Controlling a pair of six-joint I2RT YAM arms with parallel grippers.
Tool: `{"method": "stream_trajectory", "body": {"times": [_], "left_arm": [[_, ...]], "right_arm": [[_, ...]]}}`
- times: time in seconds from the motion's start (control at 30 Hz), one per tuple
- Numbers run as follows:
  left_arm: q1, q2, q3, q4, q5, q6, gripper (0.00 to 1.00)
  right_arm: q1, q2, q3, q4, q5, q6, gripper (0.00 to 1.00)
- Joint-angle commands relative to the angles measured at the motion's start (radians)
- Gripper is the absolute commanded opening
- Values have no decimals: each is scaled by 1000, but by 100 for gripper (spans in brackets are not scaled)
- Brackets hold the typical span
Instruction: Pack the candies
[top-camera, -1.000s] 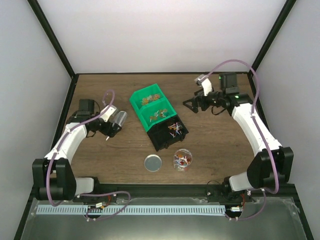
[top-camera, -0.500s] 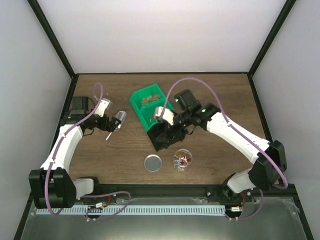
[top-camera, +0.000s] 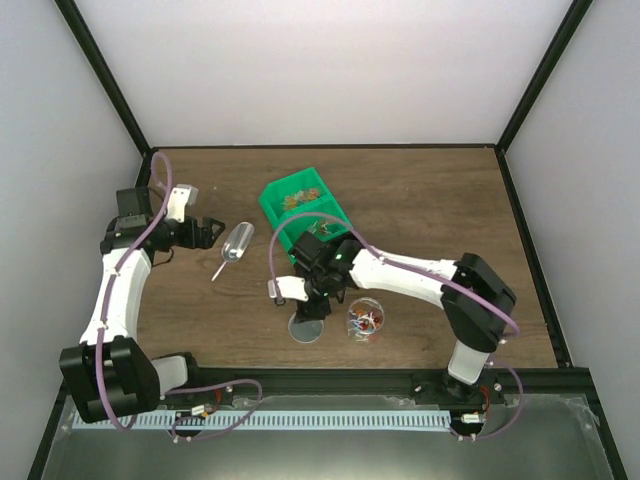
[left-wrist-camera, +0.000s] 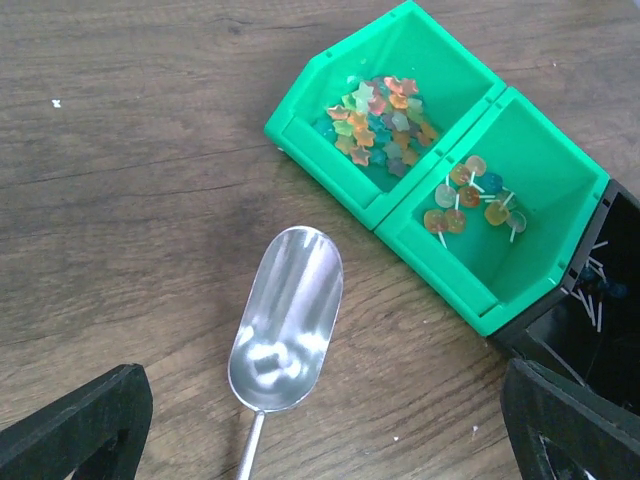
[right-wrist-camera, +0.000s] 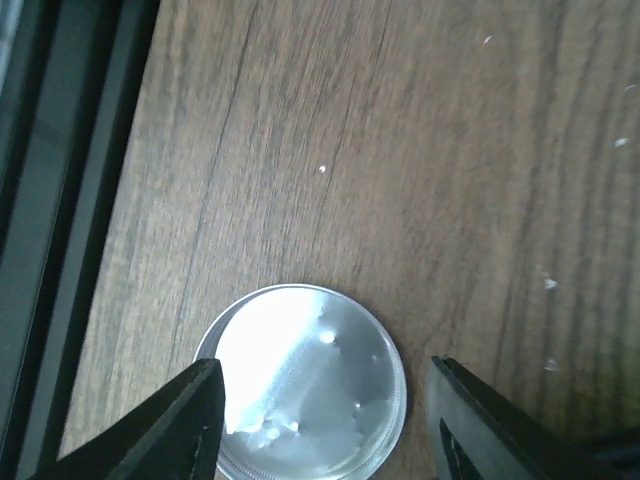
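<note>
Near the front edge of the table (top-camera: 430, 200), the right gripper (right-wrist-camera: 335, 425) hovers over the lid (right-wrist-camera: 305, 385). Its jaws are spread, one finger off each side of the rim, and it holds nothing. The step in hand looks like taking the lid to close the cup (top-camera: 349, 318), which stands just right of it and holds the candies (top-camera: 367, 322). To do it well, centre the jaws across the lid's full width and come straight down until the fingertips reach the wood. Then close evenly on the rim so the thin disc neither skids nor tips. Being round, the lid asks no particular wrist angle. The candies lie as a loose jumble in the cup, pointing every way, though each one's stick gives it a long axis. The left gripper (left-wrist-camera: 320, 440), also spread and empty, hangs well off to the left above the scoop (left-wrist-camera: 285, 320), whose bowl points toward the green bins (left-wrist-camera: 320, 165).
</note>
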Motion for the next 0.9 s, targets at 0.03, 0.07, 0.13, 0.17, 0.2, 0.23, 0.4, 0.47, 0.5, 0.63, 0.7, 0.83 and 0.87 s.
{"method": "stream_trajectory", "body": {"times": [0.03, 0.07, 0.13, 0.17, 0.2, 0.23, 0.4, 0.47, 0.5, 0.63, 0.7, 0.83, 0.87], "left_arm": [[19, -39, -13, -2, 28, -17, 97], [20, -40, -14, 1, 30, -20, 97], [27, -43, -14, 8, 37, -25, 97], [31, -44, -14, 9, 39, -28, 97], [32, -41, -16, 12, 43, -31, 97], [34, -41, -18, 14, 46, -31, 97], [39, -57, -22, 19, 43, -32, 97], [42, -67, -31, 21, 45, -33, 97], [43, -72, -36, 21, 48, -33, 97], [43, -76, -43, 22, 56, -31, 97], [45, -73, -40, 29, 51, -34, 97], [47, -55, -26, 28, 58, -37, 97], [46, -49, -23, 32, 61, -38, 97]], "right_arm": [[31, 39, -38, 79, 109, -29, 54], [31, 43, -51, 90, 123, -39, 53], [31, 60, -56, 103, 147, -45, 52], [30, 75, -50, 100, 157, -45, 50], [31, 88, -47, 99, 166, -46, 48], [31, 97, -50, 101, 175, -50, 46], [31, 140, -59, 123, 216, -61, 43], [31, 151, -61, 131, 226, -64, 43], [30, 156, -62, 136, 229, -65, 42], [28, 178, -65, 146, 238, -70, 32], [21, 185, -66, 143, 238, -71, 27], [5, 190, -51, 129, 268, -77, 18], [-2, 191, -50, 133, 280, -82, 13]]}}
